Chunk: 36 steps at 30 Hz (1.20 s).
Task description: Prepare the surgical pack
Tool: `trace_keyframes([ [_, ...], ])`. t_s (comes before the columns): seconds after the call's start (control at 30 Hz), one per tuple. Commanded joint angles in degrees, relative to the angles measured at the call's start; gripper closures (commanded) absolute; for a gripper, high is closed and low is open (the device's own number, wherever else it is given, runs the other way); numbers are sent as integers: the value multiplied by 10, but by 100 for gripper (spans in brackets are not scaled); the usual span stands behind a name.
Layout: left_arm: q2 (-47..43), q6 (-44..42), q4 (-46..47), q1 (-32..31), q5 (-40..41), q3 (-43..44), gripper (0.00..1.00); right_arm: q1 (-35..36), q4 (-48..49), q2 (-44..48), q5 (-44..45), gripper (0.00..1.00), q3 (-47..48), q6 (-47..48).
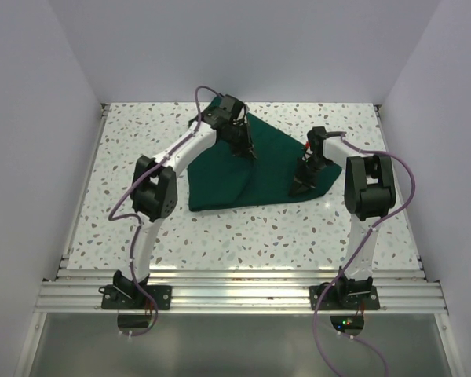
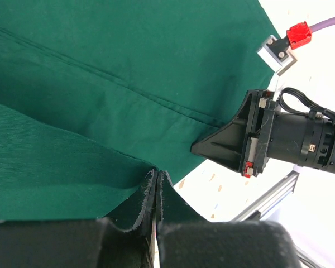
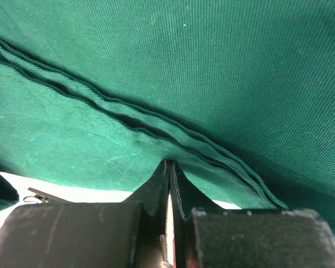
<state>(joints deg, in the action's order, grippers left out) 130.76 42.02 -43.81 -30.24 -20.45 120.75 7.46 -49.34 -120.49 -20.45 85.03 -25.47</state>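
The surgical pack shows as a dark green fabric drape (image 1: 220, 177), partly folded over on the speckled table, with its point toward the back. My left gripper (image 1: 250, 153) is over the drape's middle back. In the left wrist view this gripper (image 2: 155, 173) is shut, and a ridge of the drape (image 2: 100, 84) is drawn up into its tips. My right gripper (image 1: 301, 187) is at the drape's right front corner. In the right wrist view it (image 3: 170, 163) is shut on the layered hem of the drape (image 3: 212, 67). The cloth hides whatever lies under it.
The speckled white tabletop (image 1: 141, 228) is walled in white at the left, back and right. An aluminium rail (image 1: 235, 294) carrying both arm bases runs along the near edge. The right arm's wrist and purple cable (image 2: 324, 22) show in the left wrist view.
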Motion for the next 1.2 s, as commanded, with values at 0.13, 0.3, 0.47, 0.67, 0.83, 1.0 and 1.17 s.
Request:
trace_keyframes([
  [0.13,23,31,31,-10,-43,19,100,4,28,-32,31,100,-8,4],
  [0.3,45,35,32,-10,-44,42,100,4,28,-34,31,100,-9,6],
  [0.47,51,45,43,-9,-43,44,100,4,25,-38,31,100,-2,8],
  [0.67,51,55,52,-10,-40,44,100,4,24,-41,30,100,0,9],
  [0.83,49,69,65,-10,-35,43,100,4,23,-41,30,100,0,10],
  [1.0,61,76,72,-8,-42,47,100,4,24,-41,31,100,-2,9],
  [1.17,74,76,74,-8,-50,47,100,4,25,-44,31,100,-1,8],
])
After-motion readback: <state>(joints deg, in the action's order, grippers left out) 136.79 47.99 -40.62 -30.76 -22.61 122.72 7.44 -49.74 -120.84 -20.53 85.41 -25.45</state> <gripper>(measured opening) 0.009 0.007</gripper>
